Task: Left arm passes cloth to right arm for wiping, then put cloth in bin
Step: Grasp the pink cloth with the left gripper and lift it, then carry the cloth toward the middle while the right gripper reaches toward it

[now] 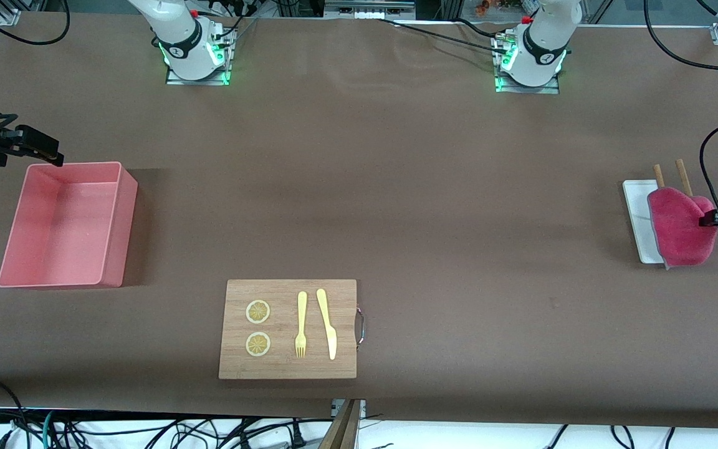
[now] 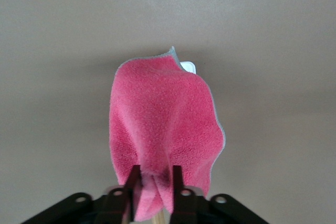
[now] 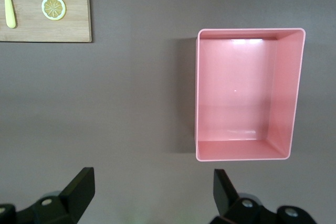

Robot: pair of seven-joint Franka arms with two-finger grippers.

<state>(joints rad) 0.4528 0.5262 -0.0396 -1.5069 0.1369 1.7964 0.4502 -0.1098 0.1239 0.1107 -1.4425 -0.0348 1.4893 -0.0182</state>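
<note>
The crimson-pink cloth (image 1: 680, 227) hangs on the wooden sticks, with my left gripper (image 1: 710, 219) still closing on its upper fold, over the small white tray (image 1: 636, 212) at the left arm's end of the table. In the left wrist view the cloth (image 2: 163, 119) droops below the gripper (image 2: 156, 174). The salmon-pink bin (image 1: 60, 231) stands empty at the right arm's end. My right gripper (image 1: 38, 148) hovers open and empty over the table by the bin's corner farthest from the front camera. The right wrist view shows the gripper (image 3: 152, 182) and the bin (image 3: 286, 93).
A wooden board (image 1: 287, 328) with two lemon slices (image 1: 258, 327), a yellow fork (image 1: 301, 324) and a yellow knife (image 1: 327, 323) lies near the table's front edge. Two wooden sticks (image 1: 670, 174) poke out by the white tray. The board's corner shows in the right wrist view (image 3: 47, 24).
</note>
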